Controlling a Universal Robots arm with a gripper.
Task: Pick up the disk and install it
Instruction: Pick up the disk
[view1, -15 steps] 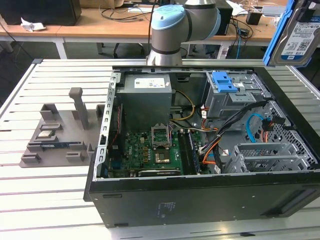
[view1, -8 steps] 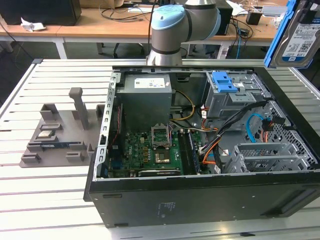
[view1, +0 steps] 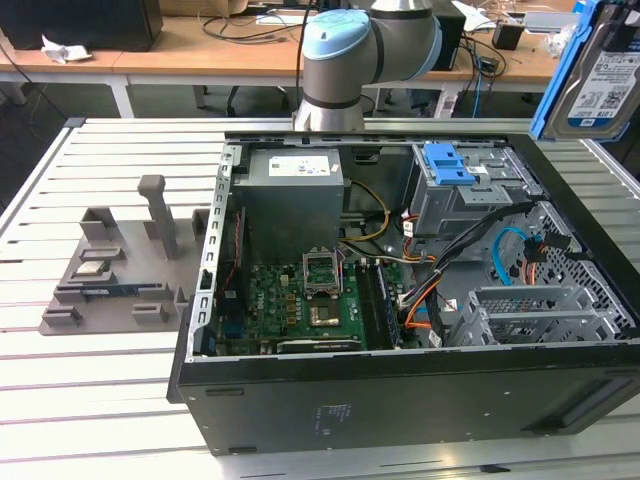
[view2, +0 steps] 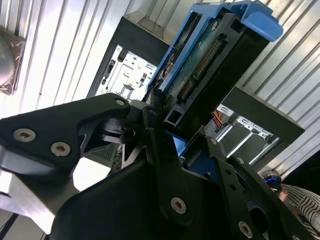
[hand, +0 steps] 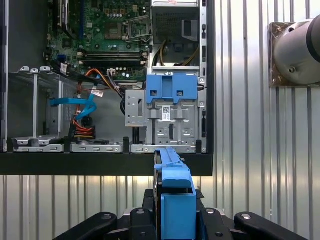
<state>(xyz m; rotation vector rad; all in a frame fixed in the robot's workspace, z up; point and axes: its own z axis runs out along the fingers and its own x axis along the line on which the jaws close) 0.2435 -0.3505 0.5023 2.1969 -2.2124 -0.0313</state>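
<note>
Robotics lab / workshop setup. A robot arm (view1: 365, 45) is standing at the back edge of a slotted alu bench (view1: 100, 420). An opened PC tower (view1: 400, 400) is lying on it w/ motherboard (view1: 290, 300) exposed. A grey parts fixture (view1: 100, 310) is sitting beside the tower, on the exterior view's left. Wooden desks (view1: 200, 62) are running along the back, carrying loose cables (view1: 250, 25) & misc gear.

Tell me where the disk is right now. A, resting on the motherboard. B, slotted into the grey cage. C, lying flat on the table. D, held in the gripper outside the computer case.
D: the gripper is shut on the disk, which sits outside the computer case wall, apart from the grey cage.
</note>
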